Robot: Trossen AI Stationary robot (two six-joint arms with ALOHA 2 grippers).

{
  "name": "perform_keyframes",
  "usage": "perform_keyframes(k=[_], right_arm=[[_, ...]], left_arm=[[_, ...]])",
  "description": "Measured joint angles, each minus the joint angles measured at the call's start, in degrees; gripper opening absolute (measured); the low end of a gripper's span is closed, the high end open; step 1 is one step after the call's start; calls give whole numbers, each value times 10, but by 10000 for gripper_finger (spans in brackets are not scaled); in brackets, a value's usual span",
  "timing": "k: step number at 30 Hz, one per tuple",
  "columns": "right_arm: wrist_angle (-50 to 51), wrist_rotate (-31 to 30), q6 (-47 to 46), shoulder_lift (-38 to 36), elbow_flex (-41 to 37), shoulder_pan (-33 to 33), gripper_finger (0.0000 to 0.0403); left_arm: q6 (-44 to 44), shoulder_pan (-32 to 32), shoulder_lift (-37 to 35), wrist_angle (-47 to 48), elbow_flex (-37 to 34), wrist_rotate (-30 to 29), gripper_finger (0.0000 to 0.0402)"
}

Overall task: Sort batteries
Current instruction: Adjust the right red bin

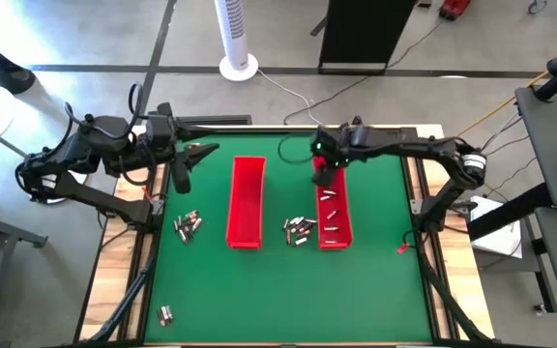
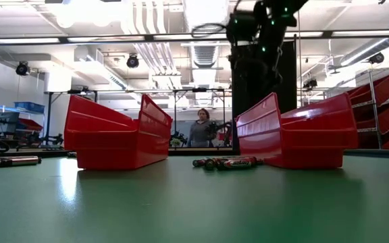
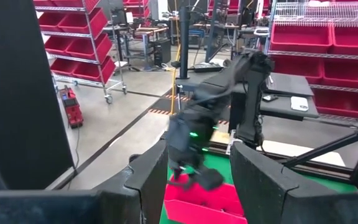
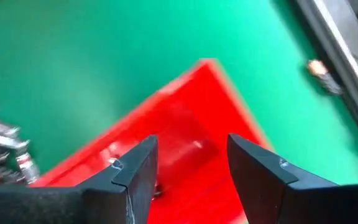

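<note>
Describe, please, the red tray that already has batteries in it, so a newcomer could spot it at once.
On the green table lie two long red trays side by side. It is the right tray, under the right pincer. Unlike the bare left tray, it holds batteries.

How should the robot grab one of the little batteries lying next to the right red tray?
Probably from straight above, fingers pinching the round middle across its width. The batteries lie flat on the green table in a tight cluster beside the right red tray, so an outer one looks easiest.
</note>
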State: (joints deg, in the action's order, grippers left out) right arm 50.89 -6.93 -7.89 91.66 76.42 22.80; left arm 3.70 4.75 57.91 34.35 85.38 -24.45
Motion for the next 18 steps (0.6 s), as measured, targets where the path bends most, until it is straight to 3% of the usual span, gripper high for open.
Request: perform_keyframes(k=[7, 12, 18], right_arm=[[25, 14, -41, 18, -8, 66, 167], [28, 9, -124, 23, -8, 79, 156], [41, 9, -147, 23, -8, 80, 159]], left_arm=[[9, 19, -2, 0, 0, 0, 155], [12, 23, -3, 0, 0, 0, 155], [13, 23, -3, 0, 0, 0, 155]])
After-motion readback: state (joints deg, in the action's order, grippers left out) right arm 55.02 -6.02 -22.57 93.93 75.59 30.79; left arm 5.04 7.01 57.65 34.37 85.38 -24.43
